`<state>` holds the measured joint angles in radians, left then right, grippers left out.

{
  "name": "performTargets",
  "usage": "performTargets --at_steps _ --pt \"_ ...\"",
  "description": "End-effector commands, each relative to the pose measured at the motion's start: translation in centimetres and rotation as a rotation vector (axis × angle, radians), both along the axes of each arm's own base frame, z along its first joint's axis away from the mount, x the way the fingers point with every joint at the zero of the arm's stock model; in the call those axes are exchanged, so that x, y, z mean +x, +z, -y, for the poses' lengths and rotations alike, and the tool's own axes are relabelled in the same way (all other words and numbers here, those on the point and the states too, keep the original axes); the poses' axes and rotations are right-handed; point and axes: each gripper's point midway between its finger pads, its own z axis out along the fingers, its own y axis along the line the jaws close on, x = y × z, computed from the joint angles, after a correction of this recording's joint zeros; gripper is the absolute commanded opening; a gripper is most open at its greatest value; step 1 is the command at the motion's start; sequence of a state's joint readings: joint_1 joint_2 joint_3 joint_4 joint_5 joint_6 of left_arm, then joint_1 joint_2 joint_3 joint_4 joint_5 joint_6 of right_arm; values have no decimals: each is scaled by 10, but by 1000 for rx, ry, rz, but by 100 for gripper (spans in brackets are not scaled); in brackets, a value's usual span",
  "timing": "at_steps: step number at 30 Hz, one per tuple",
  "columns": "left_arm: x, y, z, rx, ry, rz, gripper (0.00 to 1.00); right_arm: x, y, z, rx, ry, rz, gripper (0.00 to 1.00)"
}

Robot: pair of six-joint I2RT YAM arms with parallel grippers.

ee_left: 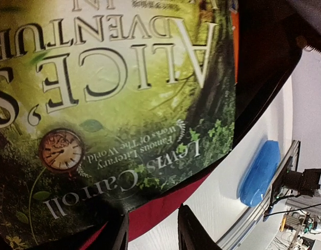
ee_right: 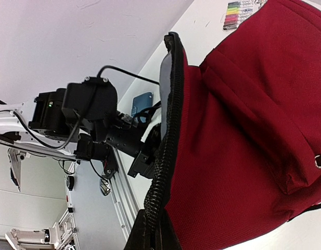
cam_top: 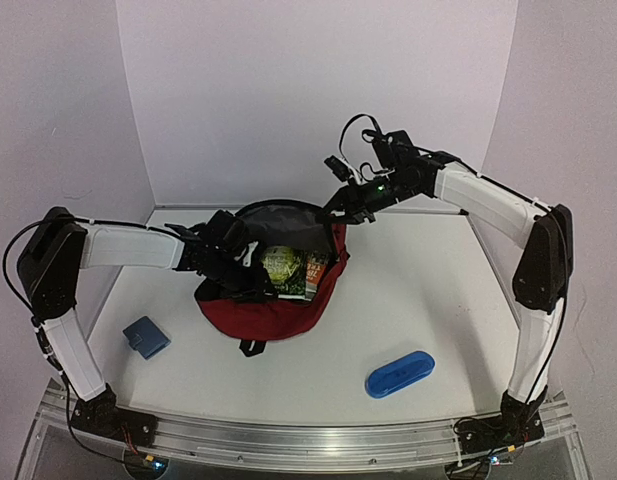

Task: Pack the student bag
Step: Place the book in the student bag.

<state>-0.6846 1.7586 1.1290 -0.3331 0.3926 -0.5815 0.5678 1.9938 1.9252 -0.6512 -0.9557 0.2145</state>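
The left arm [cam_top: 128, 247] and right arm [cam_top: 488, 200] are built from white tubes and black joints. Black cables [cam_top: 356, 130] are looped over the right one. The left gripper [ee_left: 152, 234] is black.

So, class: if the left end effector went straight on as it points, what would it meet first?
Most likely the Alice book inside the student bag, right ahead of the left end effector; depth is unclear.

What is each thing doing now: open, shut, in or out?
Backpack: open, rim pinched by the right claw.
Book: standing inside the backpack.
Blue case: lying on the table, not packed.
Small blue square: lying on the table, not packed.
Left claw: open, beside the book.
Right claw: shut on the backpack's rim.
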Motion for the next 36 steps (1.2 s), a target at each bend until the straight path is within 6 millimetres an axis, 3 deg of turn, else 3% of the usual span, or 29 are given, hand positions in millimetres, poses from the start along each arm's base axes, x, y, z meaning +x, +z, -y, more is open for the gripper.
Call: performTargets --at_steps 1,7,16,20,22,26,28,32,36 --pt "50 45 14 -70 86 174 35 -13 41 6 62 19 84 0" --pt "74 34 5 -21 183 195 52 -12 44 6 67 17 88 0" --pt "80 32 -6 2 236 180 68 3 40 19 48 -31 94 0" --pt "65 57 8 -71 116 209 73 21 28 28 -29 -100 155 0" --pt "52 71 12 -102 50 217 74 39 15 40 -117 -166 213 0" --pt "23 79 1 -79 -38 199 75 78 -22 79 -300 -302 251 0" --pt "10 75 -8 -56 -66 189 75 87 -37 88 -334 -319 234 0" --pt "-7 60 -18 -7 -117 147 74 94 -56 81 -328 -297 193 0" --pt "-3 39 -24 59 -105 124 74 111 -75 78 -363 -315 195 0"
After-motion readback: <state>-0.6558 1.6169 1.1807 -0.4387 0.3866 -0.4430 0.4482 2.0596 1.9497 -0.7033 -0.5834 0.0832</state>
